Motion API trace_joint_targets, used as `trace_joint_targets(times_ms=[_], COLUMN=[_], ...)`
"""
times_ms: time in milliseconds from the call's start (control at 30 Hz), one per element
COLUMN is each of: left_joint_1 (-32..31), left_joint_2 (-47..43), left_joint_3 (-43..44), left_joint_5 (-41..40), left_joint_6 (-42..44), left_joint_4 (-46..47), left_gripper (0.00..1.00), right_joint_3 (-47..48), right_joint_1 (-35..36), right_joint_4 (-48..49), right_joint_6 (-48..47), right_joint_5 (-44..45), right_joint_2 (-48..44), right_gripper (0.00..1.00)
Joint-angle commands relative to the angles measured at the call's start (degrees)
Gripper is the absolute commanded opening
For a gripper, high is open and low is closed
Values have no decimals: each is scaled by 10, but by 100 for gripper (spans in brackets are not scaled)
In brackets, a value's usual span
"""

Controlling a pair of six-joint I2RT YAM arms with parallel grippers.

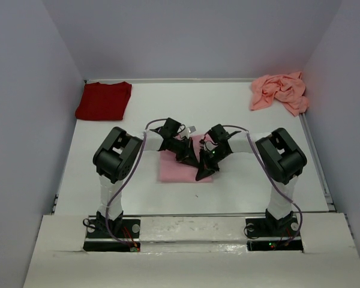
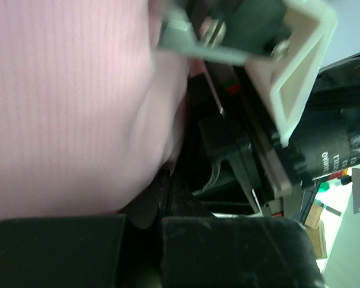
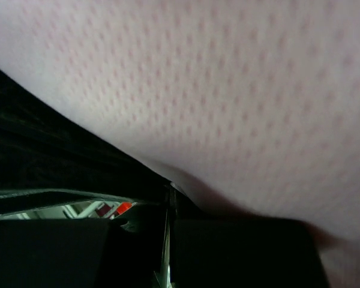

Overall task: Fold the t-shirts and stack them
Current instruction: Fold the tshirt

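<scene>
The light pink t-shirt [image 1: 173, 168] lies partly folded at the table's middle. Both grippers meet over its right part. My left gripper [image 1: 189, 158] is shut, with the pink cloth [image 2: 72, 102] pinched at its tips [image 2: 166, 180]. My right gripper [image 1: 204, 171] is shut too, with the pink cloth [image 3: 240, 96] caught at its tips [image 3: 168, 191]. The dark red t-shirt [image 1: 104, 100] lies folded flat at the back left. The salmon-pink t-shirt [image 1: 280, 91] lies crumpled at the back right.
Grey walls close in the white table [image 1: 138, 198] on three sides. The right arm's wrist [image 2: 300, 78] sits very close to my left gripper. Both arm bases stand at the near edge.
</scene>
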Motion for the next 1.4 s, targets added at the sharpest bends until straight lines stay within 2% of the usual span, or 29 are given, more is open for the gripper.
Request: trace_joint_targets(times_ms=[0, 167, 300, 367, 400, 467, 500, 533, 567, 800, 1133, 1367], left_joint_1=[-5, -6, -5, -4, -4, -4, -4, -4, -4, 11, 92, 115], left_joint_2=[-45, -46, -42, -36, -34, -30, -30, -30, -31, -50, -92, -109], left_joint_3=[11, 46, 89, 102, 108, 123, 127, 136, 139, 159, 136, 147], left_joint_5=[19, 19, 19, 20, 21, 22, 22, 22, 22, -12, -36, -119], left_joint_6=[4, 3, 2, 3, 3, 3, 4, 8, 9, 39, 50, 87], left_joint_4=[-9, -30, -44, -49, -52, -56, -61, -68, -73, -129, -161, -250], left_gripper=[0, 0, 0, 0, 0, 0, 0, 0, 0, 0, 0, 0], right_joint_3=[18, 52, 95, 108, 114, 133, 147, 152, 158, 202, 251, 249], right_joint_1=[-27, -53, -53, -53, -53, -53, -53, -53, -53, -77, -109, -109], right_joint_4=[-109, -127, -135, -136, -137, -137, -138, -138, -139, -139, -141, -142], right_joint_6=[-2, -10, -5, -2, -1, -5, -7, -10, -14, -45, -64, -93], right_joint_5=[141, 132, 85, 67, 60, 59, 76, 84, 88, 95, 82, 85], right_joint_2=[-33, -125, -147, -143, -141, -140, -141, -140, -137, -84, -53, -56], right_gripper=[0, 0, 0, 5, 18, 38, 59, 66, 69, 72, 71, 71])
